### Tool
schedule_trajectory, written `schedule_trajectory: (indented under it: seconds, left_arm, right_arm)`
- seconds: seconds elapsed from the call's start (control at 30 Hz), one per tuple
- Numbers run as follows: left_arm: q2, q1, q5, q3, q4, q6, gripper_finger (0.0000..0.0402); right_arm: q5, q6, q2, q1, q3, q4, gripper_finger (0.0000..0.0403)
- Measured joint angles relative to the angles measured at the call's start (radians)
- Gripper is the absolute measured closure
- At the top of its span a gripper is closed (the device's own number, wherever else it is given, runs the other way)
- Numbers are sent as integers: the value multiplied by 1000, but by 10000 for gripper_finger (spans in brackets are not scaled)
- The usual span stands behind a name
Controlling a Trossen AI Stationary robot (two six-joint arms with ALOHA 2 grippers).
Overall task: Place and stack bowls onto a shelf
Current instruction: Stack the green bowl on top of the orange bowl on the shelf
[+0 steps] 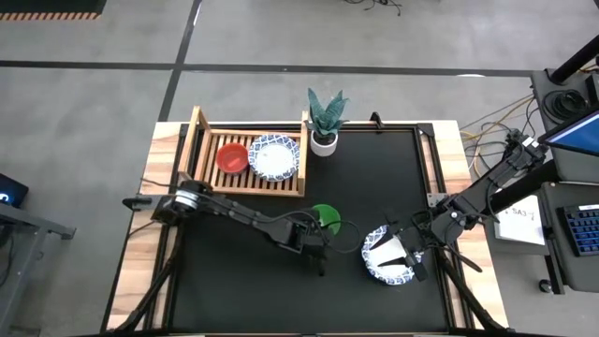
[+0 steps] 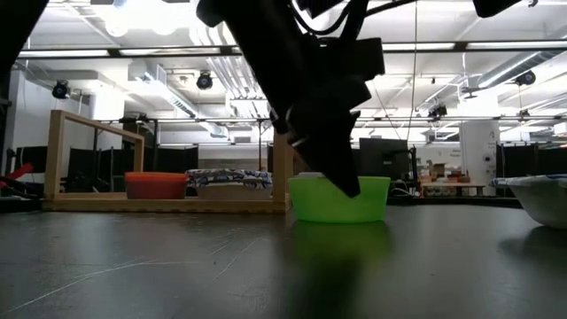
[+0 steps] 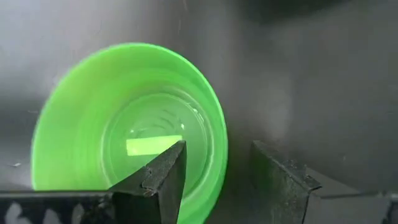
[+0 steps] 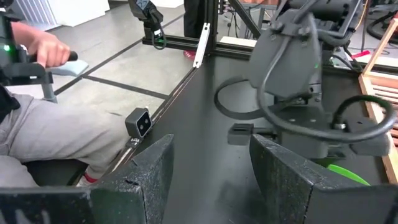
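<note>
The green bowl sits upright on its base on the black mat. My left gripper is open and comes down at its near rim, one finger inside the bowl and one outside. A white bowl with a blue patterned rim rests on the mat's right near part. My right gripper hangs open above it. The wooden shelf at the far left carries a red bowl and a white patterned bowl side by side.
A white pot with a green plant stands just right of the shelf at the far edge. A seated person shows beyond the table in the right wrist view. The mat between the shelf and the green bowl is bare.
</note>
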Motion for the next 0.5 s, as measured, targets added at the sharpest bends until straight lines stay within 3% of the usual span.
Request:
schedule_trajectory:
  seconds: [0.17, 0.4, 0.5]
  left_arm:
    - [-5, -2, -1, 0, -1, 1, 280]
    - [12, 0, 2, 0, -6, -3, 388]
    - [9, -5, 10, 1, -9, -12, 394]
  right_arm:
    - [0, -9, 0, 0, 0, 0, 204]
    - [0, -8, 0, 0, 0, 0, 204]
    - [0, -5, 0, 0, 0, 0, 204]
